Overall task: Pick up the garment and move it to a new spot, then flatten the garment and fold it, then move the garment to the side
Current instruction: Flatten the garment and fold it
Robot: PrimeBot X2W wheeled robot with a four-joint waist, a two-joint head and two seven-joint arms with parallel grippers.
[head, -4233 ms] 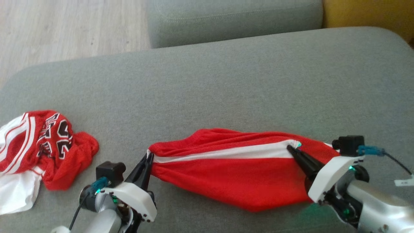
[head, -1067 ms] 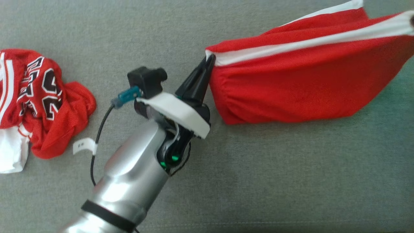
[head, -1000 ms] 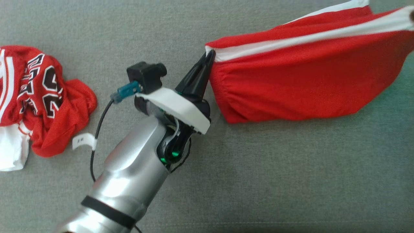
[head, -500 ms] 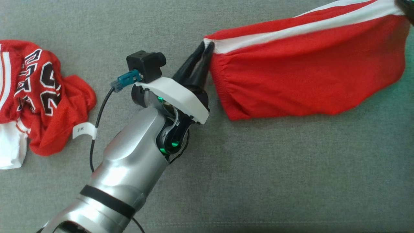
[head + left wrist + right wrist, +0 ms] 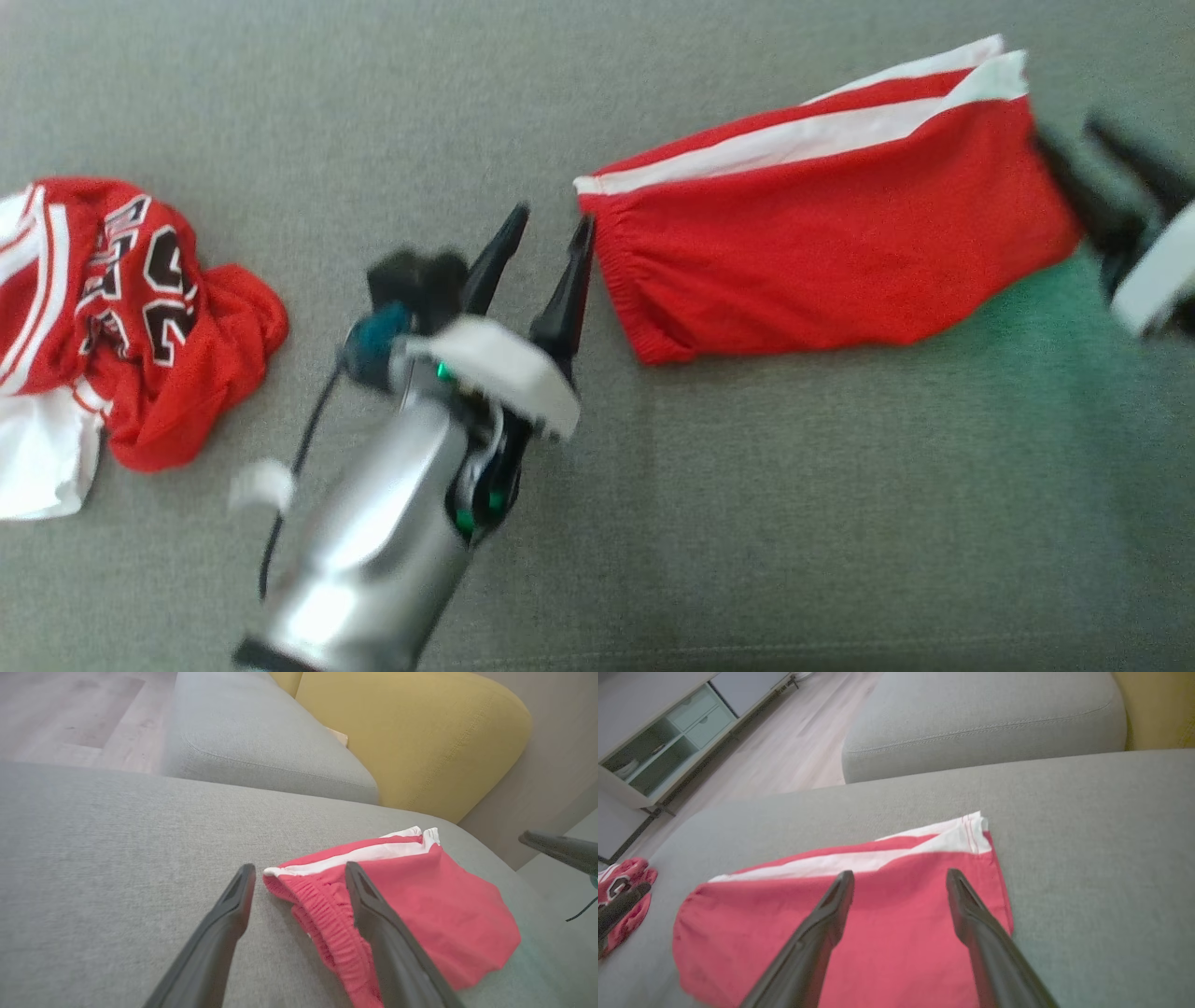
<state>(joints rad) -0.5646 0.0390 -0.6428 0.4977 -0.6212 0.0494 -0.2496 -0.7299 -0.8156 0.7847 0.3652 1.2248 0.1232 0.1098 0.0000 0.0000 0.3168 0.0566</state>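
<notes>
Two grippers: both have their long dark fingers spread apart, and neither one is clamped on anything.
On the left: the left gripper (image 5: pixel 553 217) points up at the left end of the shorts. Its near fingertip is just beside the corner of the waistband. I cannot tell if it touches the cloth.
On the right: the right gripper (image 5: pixel 1067 129) is blurry at the edge of the head view, just beside the right end of the shorts. From its own wrist camera its two fingers stand wide apart over the red cloth.
Garment: the red shorts with a white side stripe (image 5: pixel 822 252) lie on the big grey sofa cushion (image 5: pixel 747 523), between the two grippers. They lie fairly flat, with the white stripe along the far edge.
Waistband: the crinkly stretchy end is on the left, next to the left gripper. The leg end with the white trim is on the right.
Other cloth: a crumpled red and white jersey with black numbers (image 5: pixel 140 308) sits in a heap on the same cushion — well apart from the shorts, past the left arm.
Behind the cushion: a second grey cushion (image 5: pixel 261 751), a yellow cushion (image 5: pixel 411 732) and a pale wooden floor (image 5: pixel 70 714).
Far off: a pale cabinet with open shelves (image 5: pixel 658 732) stands on the floor.
</notes>
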